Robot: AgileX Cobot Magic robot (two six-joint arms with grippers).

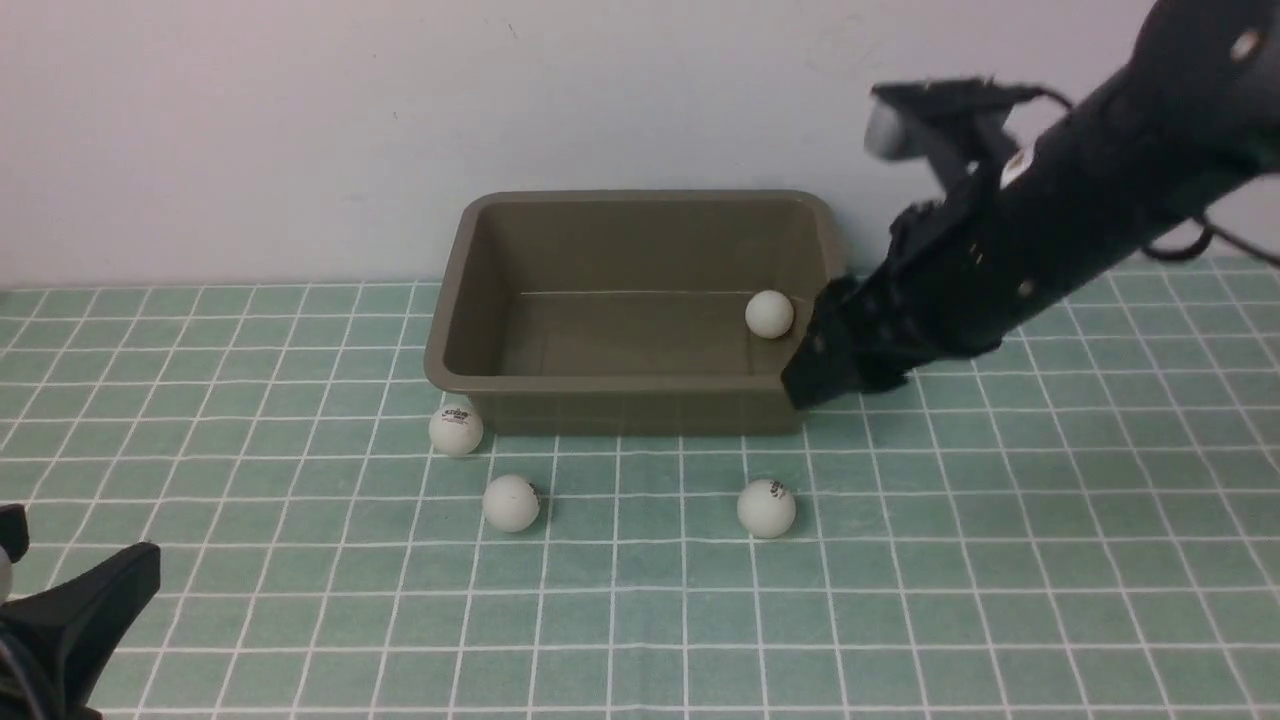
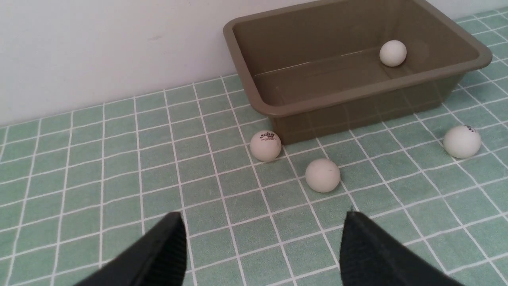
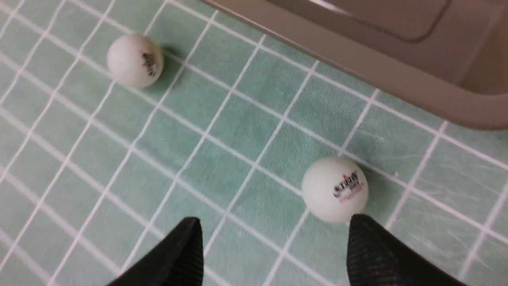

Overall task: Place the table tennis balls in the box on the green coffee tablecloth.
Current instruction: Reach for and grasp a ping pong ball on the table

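The left gripper (image 2: 262, 248) was located at the near left corner of the front view, only partly in frame; in its wrist view the fingers stood apart with nothing between them but cloth in the background. The green coffee tablecloth (image 1: 300, 480), ruled with thin white lines, lay under the whole setup and reached back to a pale wall (image 1: 250, 130). First ball from the left (image 1: 456, 430): on the cloth, just beside the box's near left corner, dark printed logo visible. Second ball (image 1: 511, 503): on the cloth, nearer the camera and a little right of the first, the two apart; print showed at its right edge. The box (image 1: 640, 405), olive-brown with rounded corners and a flared rim, stood upright near the wall, open side up. Third ball (image 1: 767, 508): on the cloth in front of the box's right part, well apart from the second, with a small dark print on top. Fourth ball (image 1: 770, 314): inside the box, toward its right side. The right gripper (image 3: 276, 250) was observed at the box's right side, its arm (image 1: 1080, 190) extending in from the right; its fingers stood apart, holding nothing. Contact between this gripper and the box rim could not be determined.
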